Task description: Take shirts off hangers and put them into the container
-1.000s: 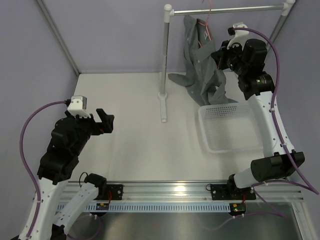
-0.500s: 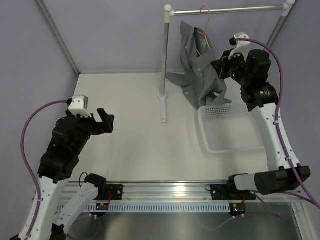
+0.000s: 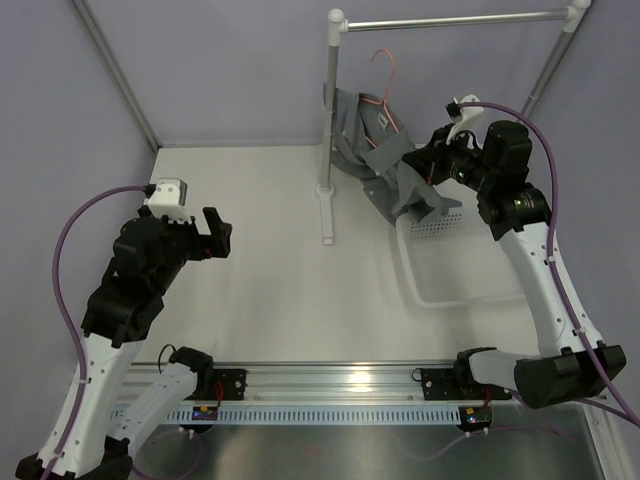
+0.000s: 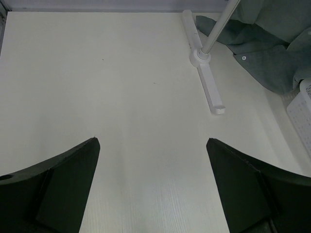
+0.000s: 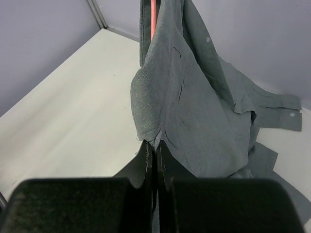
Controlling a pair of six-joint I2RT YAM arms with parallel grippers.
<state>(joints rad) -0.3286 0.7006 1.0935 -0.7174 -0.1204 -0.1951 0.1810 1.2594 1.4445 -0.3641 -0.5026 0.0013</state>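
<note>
Grey-green and soft, the long-sleeved button-up shirt (image 3: 385,165) hangs bunched at the far side of the table, between the upright post of the rack and the basket. A cuffed sleeve with a button trails off to one side (clearest from the right wrist camera). The thin pink wire hanger (image 3: 381,78) is inside the shirt's upper part. Its hook shows below the thick grey metal rail (image 3: 450,18) and apart from it in the overhead view.

The right gripper (image 5: 154,156) has its fingers pressed together on a pinch of the shirt's cloth, which rises in a peak straight from the fingertips. The pink wire runs up behind that fold.

The shirt's lower folds overlap the far left corner of the white rectangular plastic basket with perforated walls (image 3: 415,275). Whether they rest on its rim I cannot tell.

The rack's white foot bar (image 3: 327,215) lies on the white table (image 3: 260,280) just left of the cloth.

The left gripper (image 4: 153,187) is well apart from all this, above the near left of the table, with its fingers spread wide and nothing between them.
</note>
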